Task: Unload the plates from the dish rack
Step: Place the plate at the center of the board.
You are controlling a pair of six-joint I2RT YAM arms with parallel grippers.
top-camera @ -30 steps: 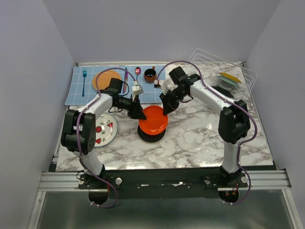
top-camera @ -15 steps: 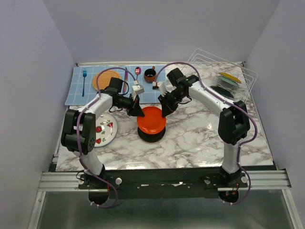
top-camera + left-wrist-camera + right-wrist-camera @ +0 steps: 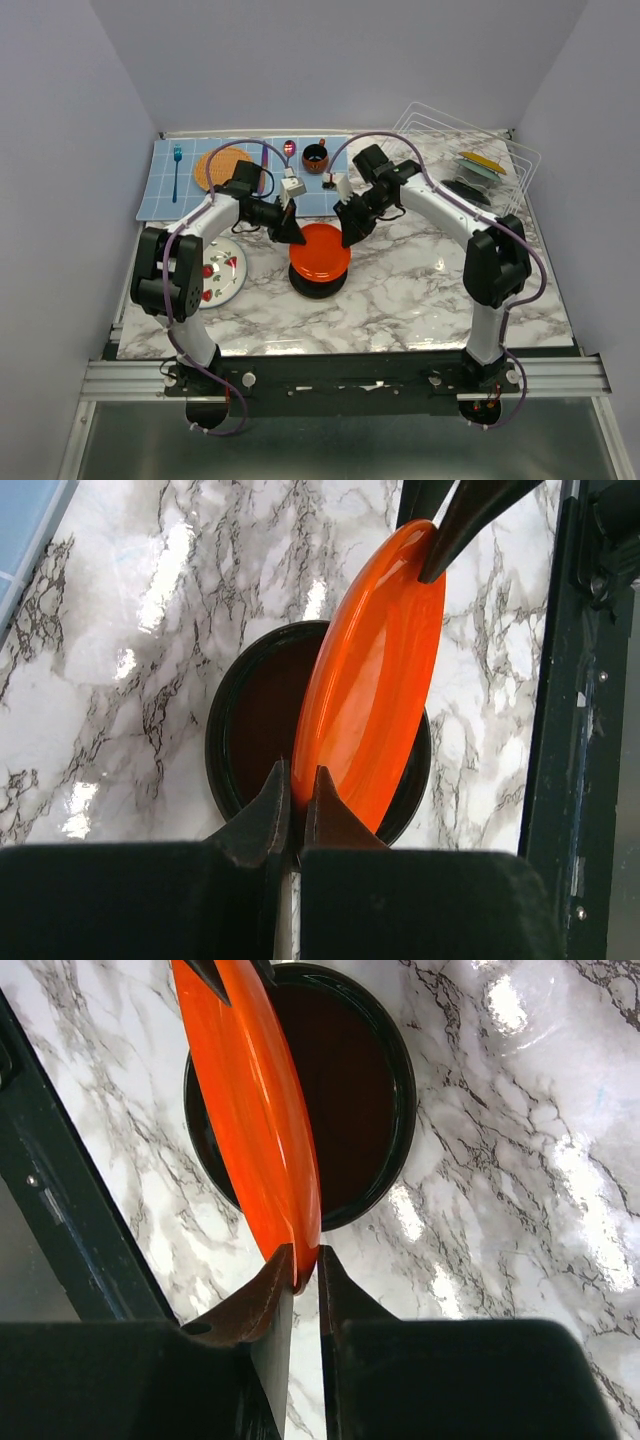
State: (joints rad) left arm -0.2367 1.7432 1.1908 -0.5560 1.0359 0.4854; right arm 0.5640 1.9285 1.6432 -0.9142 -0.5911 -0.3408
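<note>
An orange-red plate [image 3: 320,250] is held tilted just above a glossy black plate [image 3: 318,287] that lies flat on the marble table. My left gripper [image 3: 296,238] is shut on the orange plate's left rim [image 3: 375,680], its jaws [image 3: 297,770] pinching the edge. My right gripper [image 3: 348,236] straddles the opposite rim [image 3: 255,1100]; its fingers [image 3: 305,1252] stand slightly apart, with a thin gap on one side of the rim. The black plate [image 3: 250,710] [image 3: 355,1080] shows beneath. The dish rack [image 3: 430,122] at the back right holds a yellow plate [image 3: 482,160] and others.
A white plate with red wedges [image 3: 222,272] lies at the left by my left arm. A blue mat [image 3: 160,195] at the back left carries an orange woven disc [image 3: 222,165], a fork [image 3: 177,170], a spoon [image 3: 289,150] and a dark mug [image 3: 315,157].
My left gripper has closed on the orange plate's left rim. The right gripper's fingers have eased apart a little at the other rim. The plate has barely moved.
</note>
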